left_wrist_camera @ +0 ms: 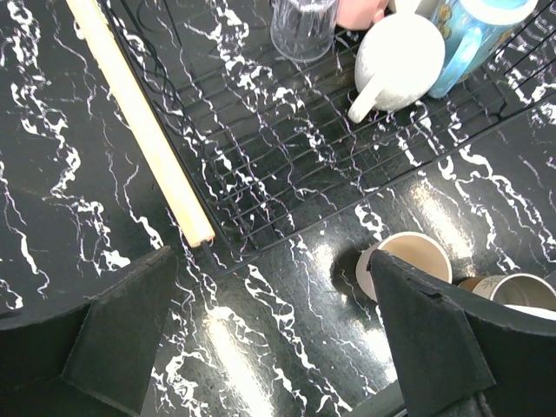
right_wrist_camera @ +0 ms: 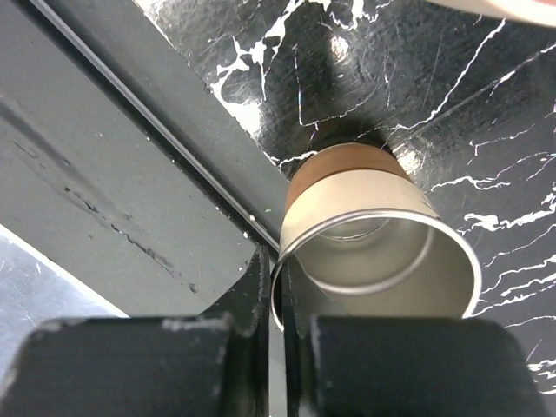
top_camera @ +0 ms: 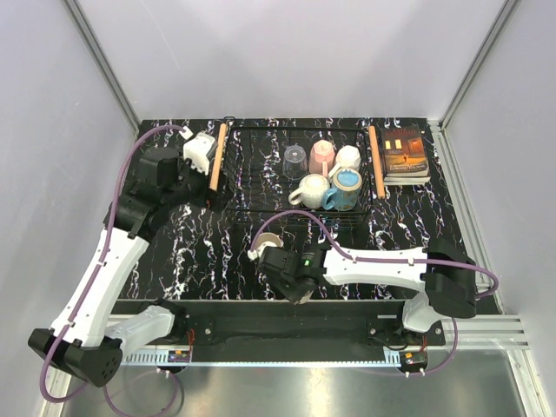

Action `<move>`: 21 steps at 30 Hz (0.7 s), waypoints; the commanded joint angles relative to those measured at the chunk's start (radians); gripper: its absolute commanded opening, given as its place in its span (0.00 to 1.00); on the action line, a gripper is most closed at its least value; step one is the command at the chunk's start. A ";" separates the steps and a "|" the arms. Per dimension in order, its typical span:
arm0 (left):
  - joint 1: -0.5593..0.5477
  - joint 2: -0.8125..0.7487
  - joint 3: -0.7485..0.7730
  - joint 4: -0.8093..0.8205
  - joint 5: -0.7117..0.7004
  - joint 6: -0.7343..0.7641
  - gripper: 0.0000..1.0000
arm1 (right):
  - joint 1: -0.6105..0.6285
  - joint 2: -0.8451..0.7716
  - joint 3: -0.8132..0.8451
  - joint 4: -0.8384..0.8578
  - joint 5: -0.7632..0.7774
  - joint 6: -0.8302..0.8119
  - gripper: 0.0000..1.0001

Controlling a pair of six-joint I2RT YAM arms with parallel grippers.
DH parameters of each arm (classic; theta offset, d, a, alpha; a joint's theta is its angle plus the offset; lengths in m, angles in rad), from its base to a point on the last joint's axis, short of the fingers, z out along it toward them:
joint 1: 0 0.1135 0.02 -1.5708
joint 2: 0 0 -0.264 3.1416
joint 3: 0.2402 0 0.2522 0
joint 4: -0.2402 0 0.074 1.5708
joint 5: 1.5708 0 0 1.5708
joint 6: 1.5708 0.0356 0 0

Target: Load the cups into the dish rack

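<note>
Black desk [top_camera: 200, 252] veined with white like marble, orange-brown book [top_camera: 405, 153] lying flat at its far right corner, pale walls [top_camera: 287, 52] on three sides, aluminium posts [top_camera: 104, 65] rising at the far corners.

Bright, even overhead light. Glare patches on glossy tabletop [left_wrist_camera: 434, 204]; sheen inside cup [right_wrist_camera: 382, 252]. Soft shadows. Close fingers [right_wrist_camera: 130, 365] slightly blurred.

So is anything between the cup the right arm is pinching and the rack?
Yes: another cream cup stands on the table between the held cup and the dish rack, near its front edge, a little left. The right gripper is shut on the held cup's rim.
</note>
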 commanded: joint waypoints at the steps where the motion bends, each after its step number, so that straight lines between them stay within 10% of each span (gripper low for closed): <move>1: 0.005 0.015 0.131 0.006 0.018 0.003 0.97 | 0.008 -0.021 0.019 0.009 -0.002 -0.008 0.00; 11: 0.016 0.113 0.374 -0.091 0.128 -0.106 0.99 | -0.004 -0.342 0.402 -0.011 0.136 -0.033 0.00; 21: 0.087 0.187 0.362 0.041 0.821 -0.396 0.99 | -0.247 -0.728 0.136 0.509 -0.143 0.131 0.00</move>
